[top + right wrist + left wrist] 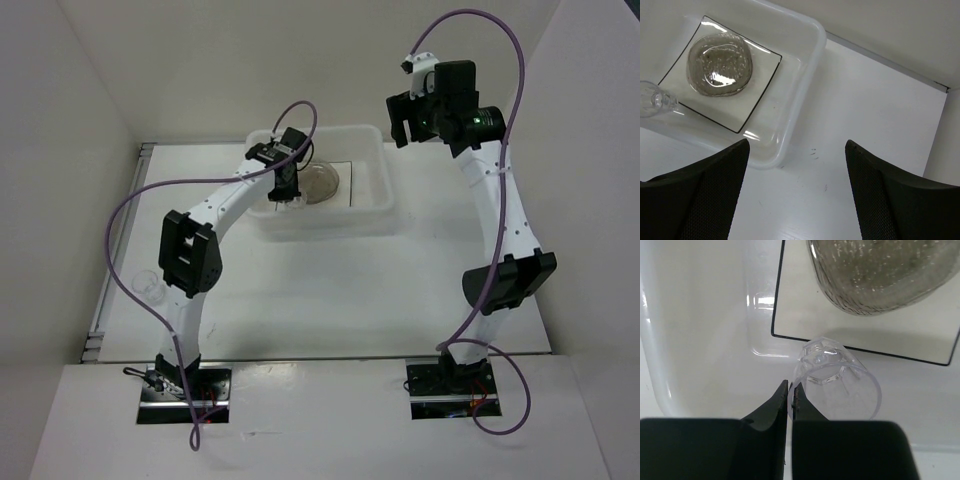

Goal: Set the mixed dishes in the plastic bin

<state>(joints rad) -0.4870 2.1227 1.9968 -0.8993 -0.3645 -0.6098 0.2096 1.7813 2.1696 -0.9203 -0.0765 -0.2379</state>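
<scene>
Bin point(386, 195) holds one plate point(759, 75), one dish point(720, 64); left hand point(791, 396) pinches one cup point(840, 385).

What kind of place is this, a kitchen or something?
Probably a robot test booth, not a kitchen: plain white walls box in a white table, two robot arms are bolted at its edge, and the left hand pinches a tiny clear cup in a plastic bin.

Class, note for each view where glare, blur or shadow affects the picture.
Top external: even light, faint shadows beside the plastic bin. Left wrist: glare on the bin wall, clear cup edges faint. Right wrist: bright highlights on the greyish dish and bin floor.
</scene>
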